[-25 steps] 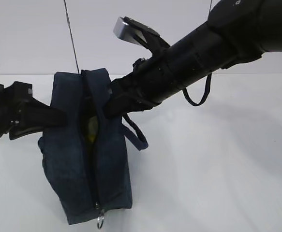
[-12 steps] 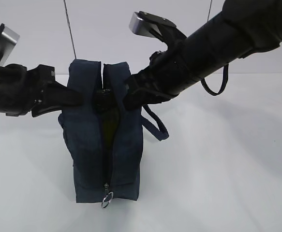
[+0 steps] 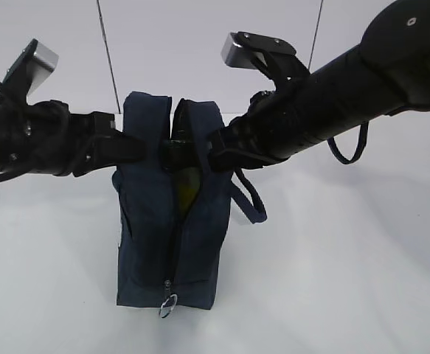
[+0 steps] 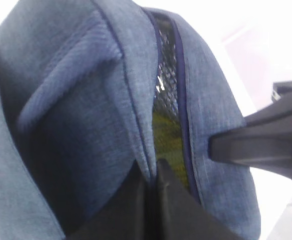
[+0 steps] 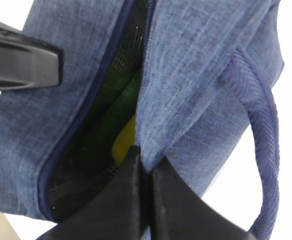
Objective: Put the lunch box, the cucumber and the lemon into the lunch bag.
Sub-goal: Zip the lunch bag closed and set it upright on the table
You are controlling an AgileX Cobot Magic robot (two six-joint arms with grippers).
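Lunch bag (image 3: 172, 221) held up off worktop (image 3: 333, 280), each rim pinched by left pincer (image 4: 152, 176) & right pincer (image 5: 144, 161). Lemon (image 5: 124, 142), cucumber (image 5: 110, 120) seen inside; lunch box unseen. Rims best kept level, tension equal.

One lunch bag (image 3: 167, 221), one cucumber (image 5: 105, 120), one lemon (image 5: 124, 140), two claws
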